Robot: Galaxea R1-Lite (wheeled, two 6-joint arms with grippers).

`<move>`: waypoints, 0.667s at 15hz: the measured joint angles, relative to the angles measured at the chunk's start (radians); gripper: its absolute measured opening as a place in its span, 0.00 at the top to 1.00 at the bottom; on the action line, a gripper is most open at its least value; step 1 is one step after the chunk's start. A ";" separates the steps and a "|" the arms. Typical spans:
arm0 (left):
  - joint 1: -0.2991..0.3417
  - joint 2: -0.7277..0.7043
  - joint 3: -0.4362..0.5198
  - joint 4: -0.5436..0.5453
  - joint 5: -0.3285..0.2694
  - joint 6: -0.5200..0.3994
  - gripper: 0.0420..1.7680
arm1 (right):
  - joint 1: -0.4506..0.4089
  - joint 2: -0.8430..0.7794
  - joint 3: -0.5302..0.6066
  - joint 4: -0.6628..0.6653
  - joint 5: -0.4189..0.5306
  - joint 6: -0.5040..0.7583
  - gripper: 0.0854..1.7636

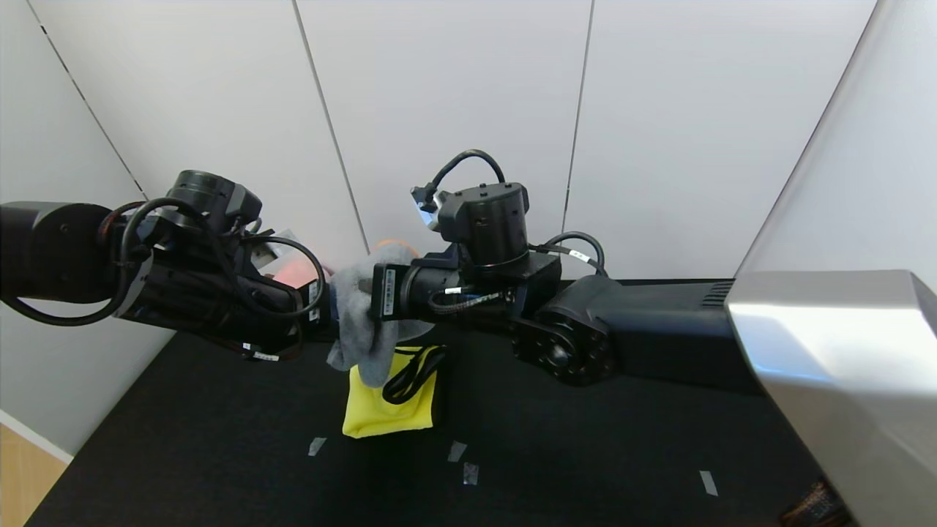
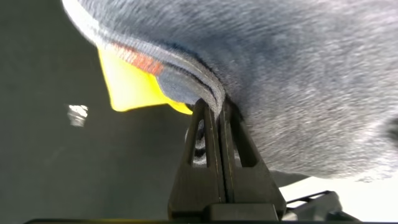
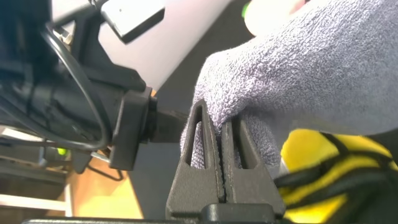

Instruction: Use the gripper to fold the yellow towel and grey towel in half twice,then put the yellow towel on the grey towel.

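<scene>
Black tabletop [image 1: 622, 454]: one yellow towel [image 1: 381, 417]; two end effectors, left [image 2: 214, 115] and right [image 3: 217, 127], pinch one grey towel [image 1: 359, 315].

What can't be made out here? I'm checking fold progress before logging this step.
- Grey towel: fold count hidden; bunched between the left gripper and right gripper, both shut on it.
- Yellow towel: far part covered by the grey towel and a cable, head view.

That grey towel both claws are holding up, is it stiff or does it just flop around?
Probably floppy: the grey towel sags between the left gripper and right gripper, both shut on its edges. Its looped pile looks grippy, unlikely to slip. It seems light, hanging above the yellow towel.
</scene>
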 joint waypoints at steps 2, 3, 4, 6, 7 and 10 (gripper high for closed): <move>0.020 0.001 -0.005 0.000 0.000 0.032 0.96 | 0.004 0.026 -0.001 -0.049 -0.001 -0.031 0.98; 0.023 0.002 -0.005 0.000 0.001 0.044 0.96 | 0.005 0.038 -0.003 -0.060 -0.001 -0.057 0.98; 0.025 0.003 -0.005 0.000 0.001 0.052 0.96 | 0.006 0.048 -0.005 -0.065 -0.001 -0.083 0.98; 0.033 0.008 -0.005 -0.004 0.006 0.076 0.96 | -0.001 0.068 -0.006 -0.081 -0.003 -0.116 0.98; 0.036 0.010 -0.006 -0.007 0.008 0.099 0.96 | -0.006 0.075 -0.006 -0.086 -0.004 -0.117 0.98; 0.042 0.016 -0.028 -0.005 0.011 0.133 0.96 | -0.014 0.083 -0.007 -0.092 -0.012 -0.118 0.98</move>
